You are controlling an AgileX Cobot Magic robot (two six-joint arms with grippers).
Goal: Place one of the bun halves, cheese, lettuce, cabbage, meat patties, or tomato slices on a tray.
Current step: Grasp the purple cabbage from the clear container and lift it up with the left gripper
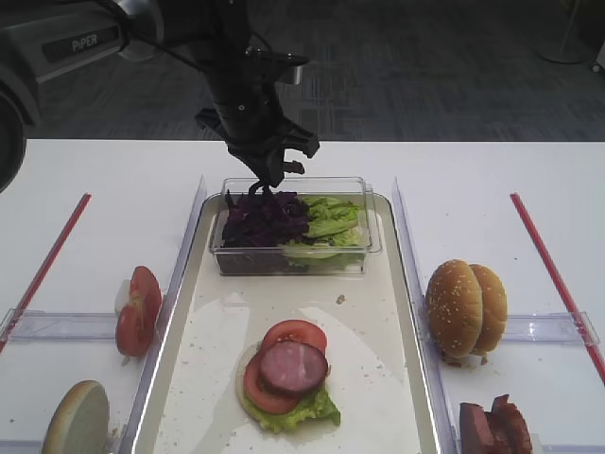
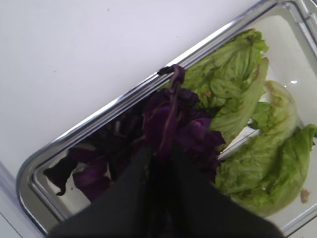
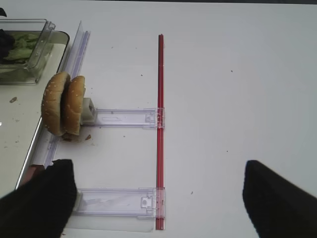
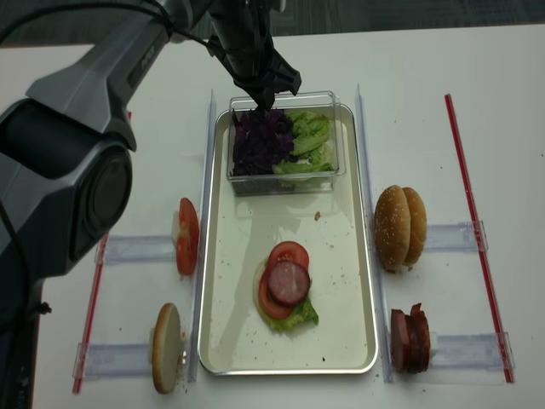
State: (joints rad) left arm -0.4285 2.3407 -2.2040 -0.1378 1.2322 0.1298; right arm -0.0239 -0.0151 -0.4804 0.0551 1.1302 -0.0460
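Exterior high: left tool (image 1: 267,180) is over the far-left corner of the clear box (image 1: 373,232), jaws pinched together on a strand of cabbage (image 1: 263,218) that hangs straight down into the purple pile. The box sits at the far end of the tray (image 1: 402,312), with lettuce (image 1: 333,219) in its right half. Near the tray's near end there is a stack: lettuce leaf, tomato slices (image 1: 293,333), and a meat patty (image 1: 294,367) on top. More tomato slices (image 1: 138,309) stand left of the tray on the surface (image 1: 473,170); bun halves (image 1: 465,307) stand to the right.

Right wrist: right tool (image 3: 158,198) is spread wide and empty, over bare surface well right of the tray. Bun halves (image 3: 63,104) are to its far left.

Left wrist: fingers (image 2: 129,198) are clamped on a cabbage strip (image 2: 166,116). Its long axis runs up out of the tips, and the rest of the pile is directly beneath.

Realsense overhead: left tool (image 4: 264,89) is at the far edge of the box, and the stack (image 4: 285,290) lies straight toward the near side along the tray's long axis. My read: the next move is lift clear of the box wall, then travel near. The left arm is the one in position. Risk: trailing shreds snag or drop short.
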